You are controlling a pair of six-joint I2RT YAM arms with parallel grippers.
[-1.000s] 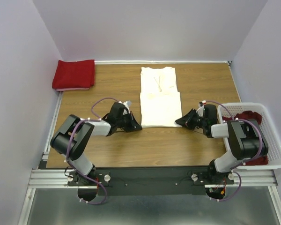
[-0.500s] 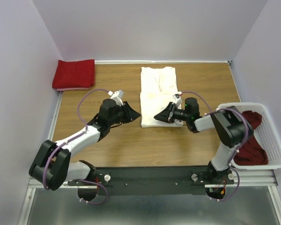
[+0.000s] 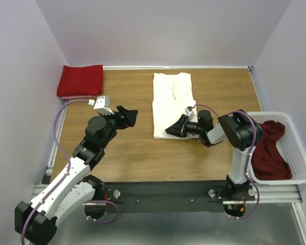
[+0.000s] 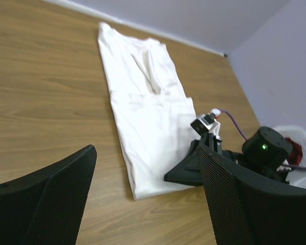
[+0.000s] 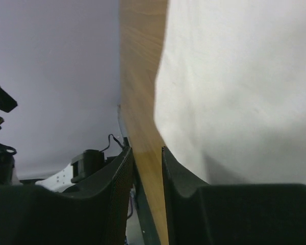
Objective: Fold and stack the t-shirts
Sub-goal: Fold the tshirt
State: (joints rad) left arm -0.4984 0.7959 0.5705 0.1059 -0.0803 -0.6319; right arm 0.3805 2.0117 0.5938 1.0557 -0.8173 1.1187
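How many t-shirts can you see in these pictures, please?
3: a cream-white t-shirt lying in the middle, a bright red t-shirt folded at the far left corner, and a dark red t-shirt crumpled in the basket. Others may be hidden under the red ones.
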